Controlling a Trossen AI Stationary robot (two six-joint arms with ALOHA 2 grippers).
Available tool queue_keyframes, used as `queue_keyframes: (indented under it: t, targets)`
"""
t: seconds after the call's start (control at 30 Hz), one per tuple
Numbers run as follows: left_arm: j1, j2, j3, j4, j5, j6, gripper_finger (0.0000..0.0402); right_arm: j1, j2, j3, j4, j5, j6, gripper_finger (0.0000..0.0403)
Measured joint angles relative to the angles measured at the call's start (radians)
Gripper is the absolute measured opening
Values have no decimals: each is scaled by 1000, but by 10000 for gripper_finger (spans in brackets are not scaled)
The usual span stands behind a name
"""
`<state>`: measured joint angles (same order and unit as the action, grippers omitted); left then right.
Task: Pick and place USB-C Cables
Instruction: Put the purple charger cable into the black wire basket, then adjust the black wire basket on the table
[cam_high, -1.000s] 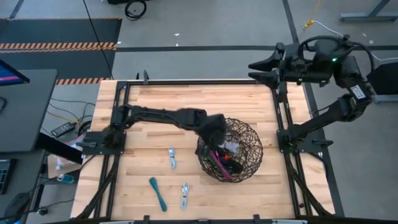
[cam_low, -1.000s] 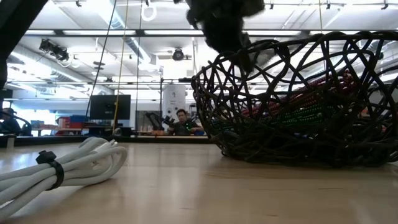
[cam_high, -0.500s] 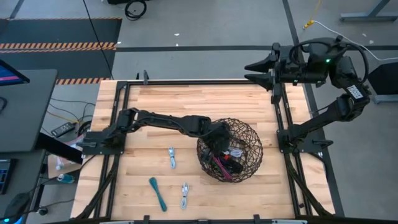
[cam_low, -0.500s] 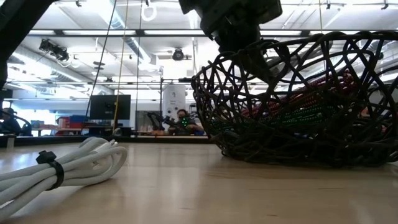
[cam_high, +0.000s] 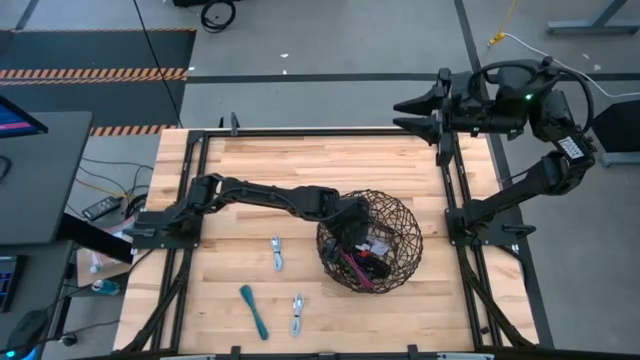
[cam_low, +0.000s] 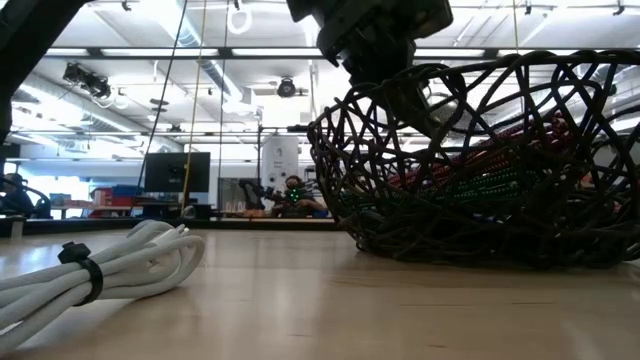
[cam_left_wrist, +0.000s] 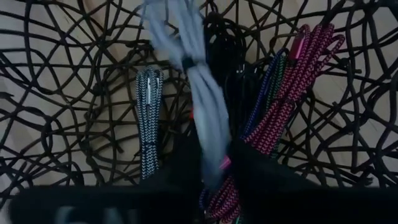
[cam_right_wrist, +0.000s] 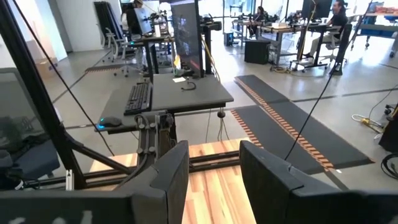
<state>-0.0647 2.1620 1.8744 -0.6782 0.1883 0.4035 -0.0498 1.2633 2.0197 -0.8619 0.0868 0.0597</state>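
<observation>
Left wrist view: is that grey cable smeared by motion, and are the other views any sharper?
Left wrist view: the grey cable is streaked, while the basket wires stay fairly crisp. Low view: the white cable up close is soft, and the left tool is a dark backlit shape. High view: evenly lit, no glare.

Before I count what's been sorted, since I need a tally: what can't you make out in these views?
- How many cables lie in the basket: high view, left gripper and mesh cover them.
- Whether the left gripper grips the grey cable: left wrist view, blurred.
- White cable: low view, cut off by the picture's edge.
- Three cables on the table: high view, too small to detail.
</observation>
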Motion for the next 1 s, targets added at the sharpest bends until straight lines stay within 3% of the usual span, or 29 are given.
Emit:
queue_keyframes:
  t: [0.13, 0.3, 0.57, 0.73, 0.87, 1.0]
  targets:
    - [0, 0, 0, 6, -15, -5, 156, 0, 0, 0, -11, 0, -1, 148]
    - [12, -8, 0, -7, -138, -84, 187, 0, 0, 0, -44, -1, 1, 148]
    - [84, -117, 0, -188, -390, -227, 186, 1, -3, 0, -332, 26, 150, 149]
    - [148, -194, 0, -321, -479, -357, 181, 1, 18, -11, -555, 77, 279, 145]
    - [204, -247, 0, -419, -501, -421, 181, 2, 41, -92, -626, 76, 309, 111]
    - [255, -294, 0, -501, -518, -461, 181, 2, 56, -226, -611, 77, 296, 33]
